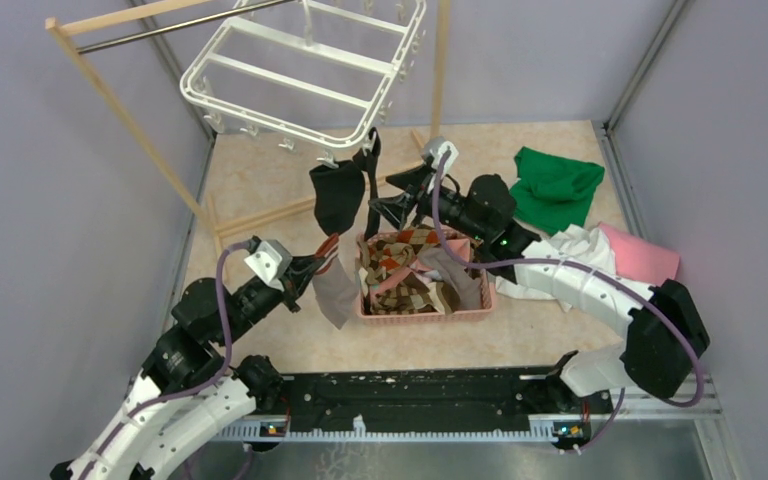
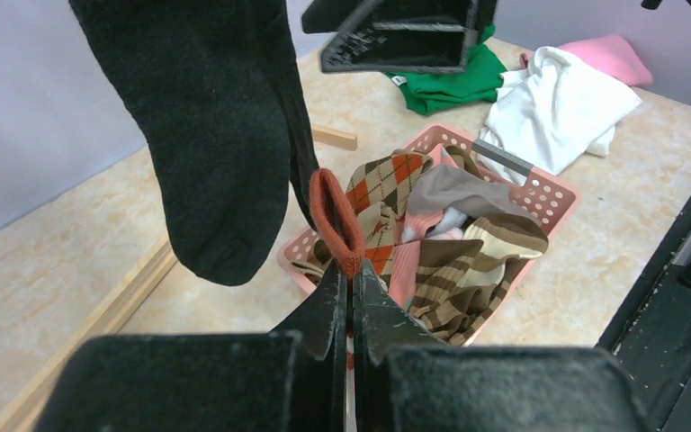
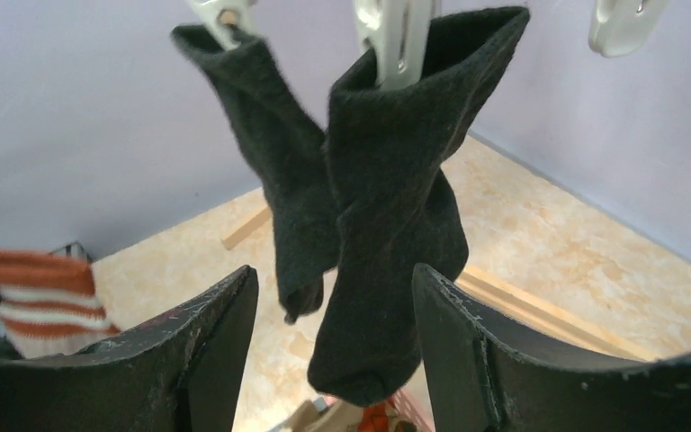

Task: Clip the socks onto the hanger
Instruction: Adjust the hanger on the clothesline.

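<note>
- L hand [image 2: 351, 274] is pinched shut on the orange cuff of a grey striped sock [image 2: 337, 220], just left of the basket [image 1: 480, 305].
- R hand [image 3: 333, 270] is wide open and holds nothing. It's by two black socks [image 3: 387, 180] clipped to the hanger [image 1: 270, 113].
- We shd raise the cuff to a free clip [image 3: 625, 22], have R squeeze it open, and feed the cuff in flat.

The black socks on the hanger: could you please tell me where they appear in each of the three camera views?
Top external: the black socks hang just above and left of centre.
Left wrist: the black socks fill the upper left.
Right wrist: the black socks hang clipped in the centre.
Shared landmark: the orange-cuffed sock, centre in the left wrist view, left edge in the right wrist view.
</note>
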You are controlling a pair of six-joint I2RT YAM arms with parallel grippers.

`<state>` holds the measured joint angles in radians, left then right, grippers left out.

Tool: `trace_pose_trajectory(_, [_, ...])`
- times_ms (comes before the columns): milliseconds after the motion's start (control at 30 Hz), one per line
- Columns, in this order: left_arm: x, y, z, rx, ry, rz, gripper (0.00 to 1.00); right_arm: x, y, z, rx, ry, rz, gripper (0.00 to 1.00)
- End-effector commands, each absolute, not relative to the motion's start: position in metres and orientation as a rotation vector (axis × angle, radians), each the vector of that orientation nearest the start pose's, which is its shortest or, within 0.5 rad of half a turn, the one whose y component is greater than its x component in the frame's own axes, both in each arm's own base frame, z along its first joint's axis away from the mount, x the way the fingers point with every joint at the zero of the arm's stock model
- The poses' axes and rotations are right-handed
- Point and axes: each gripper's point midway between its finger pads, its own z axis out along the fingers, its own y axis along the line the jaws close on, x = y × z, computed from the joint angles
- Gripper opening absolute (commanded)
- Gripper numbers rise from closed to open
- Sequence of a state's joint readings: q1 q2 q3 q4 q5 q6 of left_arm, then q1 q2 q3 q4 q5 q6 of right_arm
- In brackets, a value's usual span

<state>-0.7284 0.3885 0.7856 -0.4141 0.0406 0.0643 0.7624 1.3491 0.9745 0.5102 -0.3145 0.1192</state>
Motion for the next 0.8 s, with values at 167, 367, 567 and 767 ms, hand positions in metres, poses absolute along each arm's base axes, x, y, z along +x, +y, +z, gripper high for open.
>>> trace_pose_trajectory(167, [0.165,-0.150,0.335,0.590,1.376,-0.564,0.00,0.329,0.373,0.367,-0.486,1.368,0.947,0.53])
trace_pose_trajectory(367, [0.166,-0.152,0.330,0.590,1.383,-0.571,0.00,0.335,0.376,0.363,-0.455,1.398,0.954,0.33])
trace_pose_trajectory(567, [0.166,-0.154,0.332,0.598,1.378,-0.577,0.00,0.340,0.354,0.370,-0.436,1.386,0.928,0.06])
trace_pose_trajectory(767, [0.167,-0.159,0.332,0.615,1.381,-0.589,0.00,0.357,0.316,0.377,-0.395,1.379,0.872,0.00])
